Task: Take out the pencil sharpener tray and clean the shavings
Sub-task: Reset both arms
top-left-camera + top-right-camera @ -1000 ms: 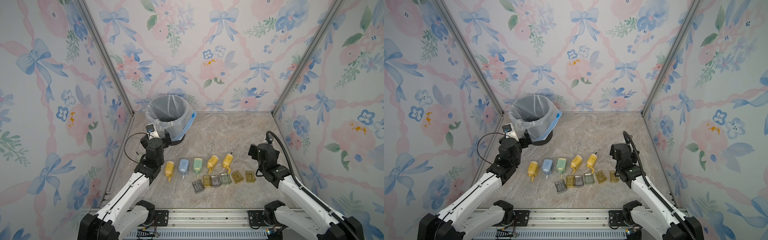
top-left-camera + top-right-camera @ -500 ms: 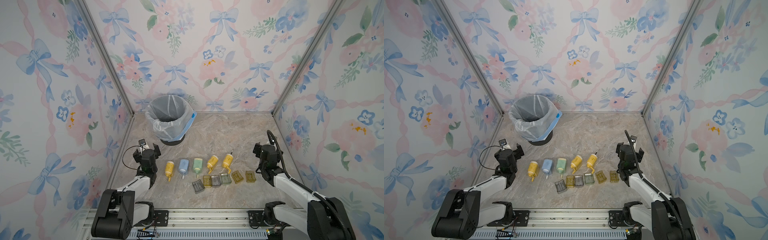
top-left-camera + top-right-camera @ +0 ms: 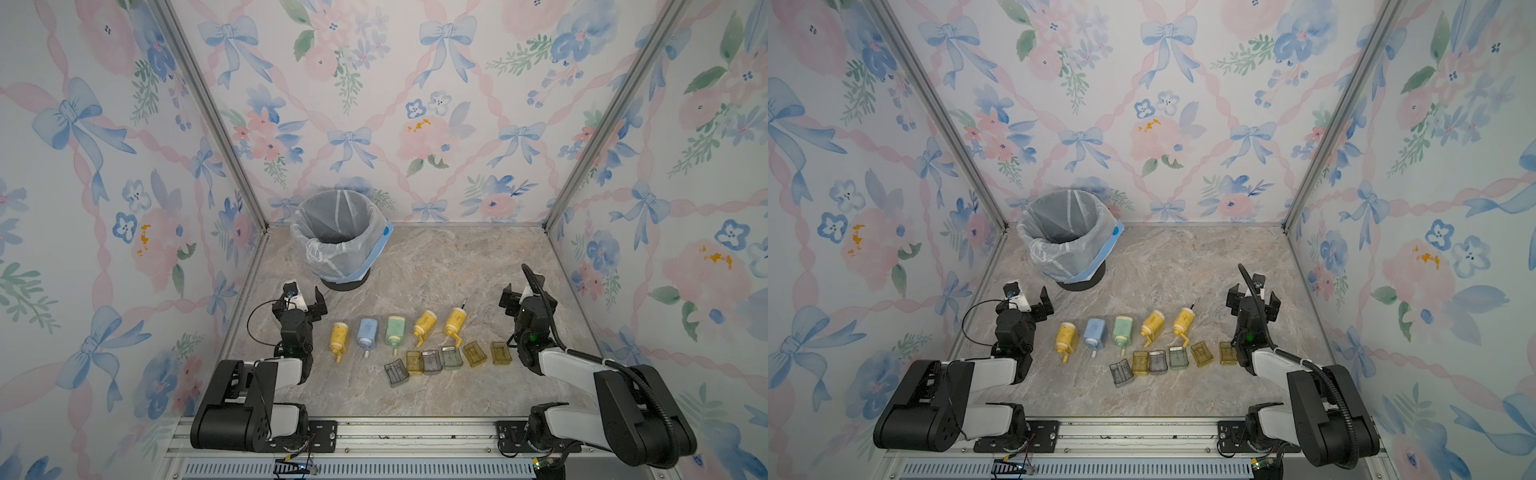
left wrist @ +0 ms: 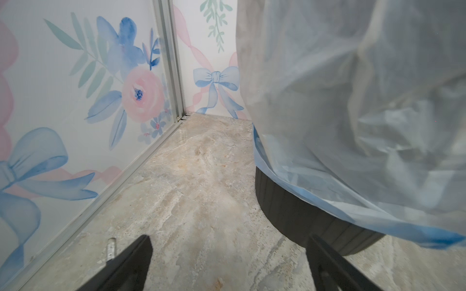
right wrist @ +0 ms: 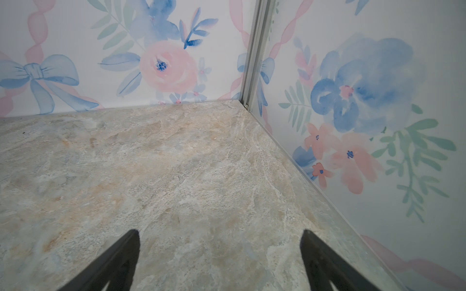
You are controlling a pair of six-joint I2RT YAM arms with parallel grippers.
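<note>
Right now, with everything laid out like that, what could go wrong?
1. The trays lie packed side by side, so open jaws reaching for one might shove its neighbours.
2. The right arm sits beside the end tray; a swing could knock it.
3. The loose bag on the bin hangs near the left gripper and might snag.

Sharpener row (image 3: 393, 328), tray row (image 3: 451, 357) just beside
</note>
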